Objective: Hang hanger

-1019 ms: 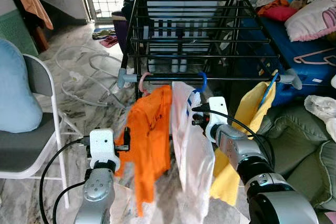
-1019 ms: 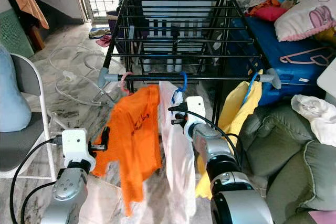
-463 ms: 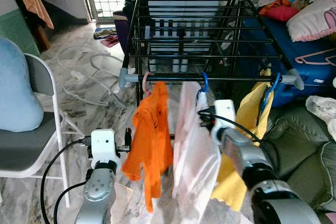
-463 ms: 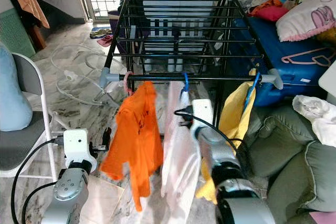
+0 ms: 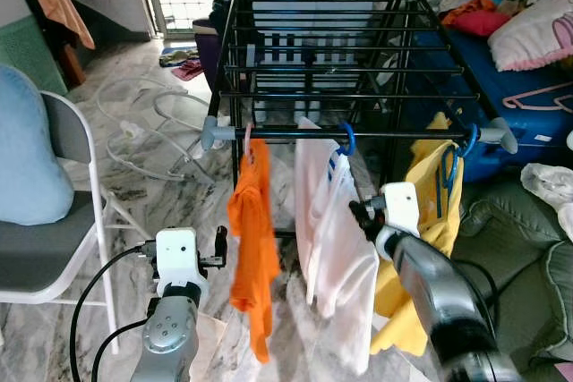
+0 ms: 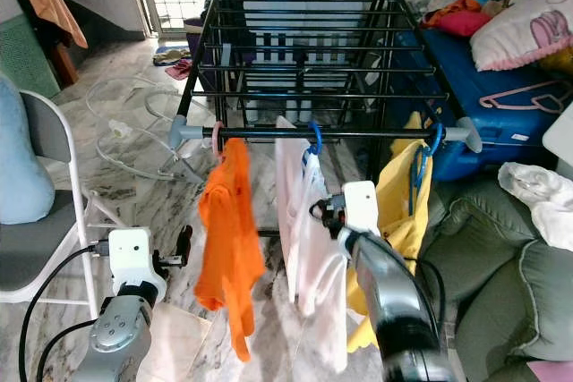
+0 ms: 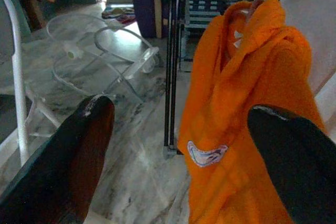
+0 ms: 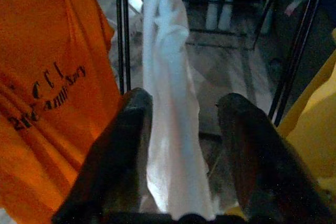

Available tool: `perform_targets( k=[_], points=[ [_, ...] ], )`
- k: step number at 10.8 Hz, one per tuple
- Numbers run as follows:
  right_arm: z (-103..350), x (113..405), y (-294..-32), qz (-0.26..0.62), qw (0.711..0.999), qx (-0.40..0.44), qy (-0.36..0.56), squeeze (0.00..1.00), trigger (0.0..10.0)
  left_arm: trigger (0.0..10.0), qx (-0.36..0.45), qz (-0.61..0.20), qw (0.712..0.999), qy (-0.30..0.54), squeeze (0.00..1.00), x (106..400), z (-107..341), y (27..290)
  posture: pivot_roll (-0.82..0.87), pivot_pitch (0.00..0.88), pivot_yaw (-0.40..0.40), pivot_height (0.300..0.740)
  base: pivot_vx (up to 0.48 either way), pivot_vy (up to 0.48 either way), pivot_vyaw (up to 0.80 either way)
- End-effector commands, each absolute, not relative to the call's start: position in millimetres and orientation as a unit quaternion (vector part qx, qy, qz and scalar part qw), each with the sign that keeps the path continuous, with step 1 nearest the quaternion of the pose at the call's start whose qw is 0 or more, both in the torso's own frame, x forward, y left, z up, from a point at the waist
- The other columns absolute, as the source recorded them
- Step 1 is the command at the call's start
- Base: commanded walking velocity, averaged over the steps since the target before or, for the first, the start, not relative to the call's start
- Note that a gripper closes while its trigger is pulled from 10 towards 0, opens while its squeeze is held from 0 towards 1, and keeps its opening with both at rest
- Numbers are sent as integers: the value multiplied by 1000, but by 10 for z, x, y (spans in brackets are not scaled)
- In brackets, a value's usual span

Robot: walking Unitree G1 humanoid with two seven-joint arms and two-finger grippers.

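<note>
Hanging from the front rail of the black drying rack point(image 5: 331, 33) are three garments: an orange T-shirt point(image 5: 253, 248) on a pink hanger point(image 5: 247, 139), a white garment point(image 5: 336, 257) on a blue hanger point(image 5: 346, 139), and a yellow garment point(image 5: 421, 257) on a second blue hanger point(image 5: 467, 142). A second ago I had the right gripper point(image 5: 358, 214) up against the white garment, whose hook sat crooked on the rail; now that hook rests squarely over the rail and the cloth hangs from it, though at a slant, so I judge the hanging done. I have drawn the right gripper back. Its jaws are apart, with the white cloth hanging just ahead in the gap between them, as the right wrist view shows, gripping nothing. The left gripper point(image 5: 221, 248) has also moved away from the orange T-shirt, which has swung from face-on to edge-on; its jaws are wide apart and empty. A grey folding chair point(image 5: 54, 239) stands to my left.
</note>
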State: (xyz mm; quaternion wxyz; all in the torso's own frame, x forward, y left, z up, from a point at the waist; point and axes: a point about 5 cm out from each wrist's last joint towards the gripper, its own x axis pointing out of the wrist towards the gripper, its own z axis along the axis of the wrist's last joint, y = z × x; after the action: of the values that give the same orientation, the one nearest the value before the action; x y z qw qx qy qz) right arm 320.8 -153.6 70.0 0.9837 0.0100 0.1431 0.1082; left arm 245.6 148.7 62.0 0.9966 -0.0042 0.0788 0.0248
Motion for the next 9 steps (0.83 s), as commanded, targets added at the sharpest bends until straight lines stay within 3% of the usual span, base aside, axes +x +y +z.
perform_targets(
  k=[1, 5, 9],
  points=[
    [783, 3194, -1522, 115, 986, 9, 124, 1000, 10000, 10000, -3, 24, 997, 78, 0, 2458, 647, 1485, -17, 7, -8, 740, 0, 0, 0],
    [874, 3007, -1576, 102, 990, 15, 94, 1000, 10000, 10000, 5, 25, 996, 82, 0, 2428, 675, 1524, -14, 7, -2, 740, 0, 0, 0],
    [955, 2863, -1723, 79, 993, 21, 86, 1000, 10000, 10000, 46, 18, 996, 76, 0, 2193, 754, 1708, -17, 14, 6, 740, 0, 0, 0]
  ],
)
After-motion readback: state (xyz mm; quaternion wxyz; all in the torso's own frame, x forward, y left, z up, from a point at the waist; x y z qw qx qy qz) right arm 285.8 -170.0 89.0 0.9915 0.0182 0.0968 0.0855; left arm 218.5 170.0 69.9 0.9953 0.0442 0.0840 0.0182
